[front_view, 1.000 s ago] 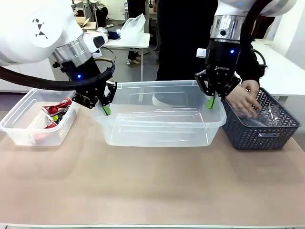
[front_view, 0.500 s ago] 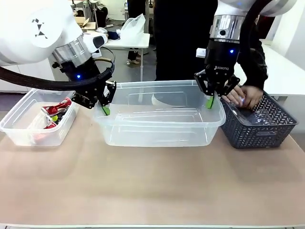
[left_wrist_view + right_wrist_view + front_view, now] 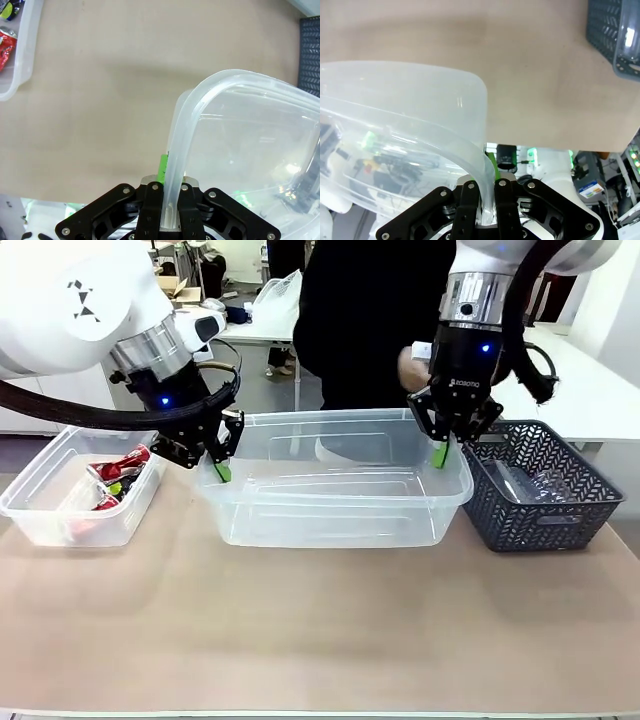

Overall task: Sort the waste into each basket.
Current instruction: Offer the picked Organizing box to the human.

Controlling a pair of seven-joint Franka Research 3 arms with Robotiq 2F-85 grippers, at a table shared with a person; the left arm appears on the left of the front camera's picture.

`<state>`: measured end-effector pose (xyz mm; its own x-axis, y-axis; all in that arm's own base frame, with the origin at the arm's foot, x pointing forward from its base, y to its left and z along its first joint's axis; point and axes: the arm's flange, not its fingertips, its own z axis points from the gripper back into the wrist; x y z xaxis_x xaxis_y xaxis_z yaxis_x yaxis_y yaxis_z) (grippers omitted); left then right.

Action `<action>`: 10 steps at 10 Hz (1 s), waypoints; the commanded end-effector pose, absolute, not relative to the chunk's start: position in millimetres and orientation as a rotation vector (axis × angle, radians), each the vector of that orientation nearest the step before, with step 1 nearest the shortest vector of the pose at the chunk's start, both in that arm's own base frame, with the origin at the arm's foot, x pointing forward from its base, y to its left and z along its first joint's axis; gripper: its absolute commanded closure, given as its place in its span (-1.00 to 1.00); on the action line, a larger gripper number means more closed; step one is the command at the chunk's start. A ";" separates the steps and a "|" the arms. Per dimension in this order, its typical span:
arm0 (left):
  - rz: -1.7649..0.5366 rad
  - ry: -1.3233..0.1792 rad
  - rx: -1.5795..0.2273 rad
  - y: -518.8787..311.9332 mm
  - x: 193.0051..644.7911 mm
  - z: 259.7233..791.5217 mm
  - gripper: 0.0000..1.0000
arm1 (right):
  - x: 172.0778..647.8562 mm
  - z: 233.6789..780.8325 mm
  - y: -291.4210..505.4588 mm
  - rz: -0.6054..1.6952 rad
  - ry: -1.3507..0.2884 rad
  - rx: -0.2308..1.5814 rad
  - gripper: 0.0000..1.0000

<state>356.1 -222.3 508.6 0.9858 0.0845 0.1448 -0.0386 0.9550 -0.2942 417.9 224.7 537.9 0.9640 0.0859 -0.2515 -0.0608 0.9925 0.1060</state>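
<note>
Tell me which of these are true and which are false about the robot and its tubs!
1. The left gripper and the right gripper both pinch the big clear tub's rim. True.
2. The dark grey basket stands at the big clear tub's right end. True.
3. The red cans lie in the dark grey basket. False: the red cans lie in the small clear tub on the left.
4. The person's hand is in the dark grey basket. False: it is up beside the right arm.

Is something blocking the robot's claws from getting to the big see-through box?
Nothing is. The left gripper and right gripper are each shut on the rim of the big clear tub, one at each end.
</note>
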 end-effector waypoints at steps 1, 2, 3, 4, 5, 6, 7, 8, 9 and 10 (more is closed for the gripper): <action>0.088 -0.176 -0.300 -213.3 358.3 510.6 1.00 | 416.0 539.1 224.8 0.078 0.263 0.093 1.00; 0.088 -0.176 -0.300 -213.3 358.3 510.6 1.00 | 416.0 539.1 224.8 0.078 0.263 0.093 1.00; 0.088 -0.176 -0.300 -213.3 358.3 510.6 1.00 | 416.0 539.1 224.8 0.078 0.263 0.093 1.00; 0.088 -0.176 -0.300 -213.3 358.3 510.6 1.00 | 416.0 539.1 224.8 0.078 0.263 0.093 1.00; 0.088 -0.176 -0.300 -213.3 358.3 510.6 1.00 | 416.0 539.1 224.8 0.078 0.263 0.093 1.00; 0.088 -0.176 -0.300 -213.3 358.3 510.6 1.00 | 416.0 539.1 224.8 0.078 0.263 0.093 1.00; 0.088 -0.176 -0.300 -213.3 358.3 510.6 1.00 | 416.0 539.1 224.8 0.078 0.263 0.093 1.00; 0.088 -0.176 -0.300 -213.3 358.3 510.6 1.00 | 416.0 539.1 224.8 0.078 0.263 0.093 1.00; 0.088 -0.176 -0.300 -213.3 358.3 510.6 1.00 | 416.0 539.1 224.8 0.078 0.263 0.093 1.00; 0.088 -0.176 -0.300 -213.3 358.3 510.6 1.00 | 416.0 539.1 224.8 0.078 0.263 0.093 1.00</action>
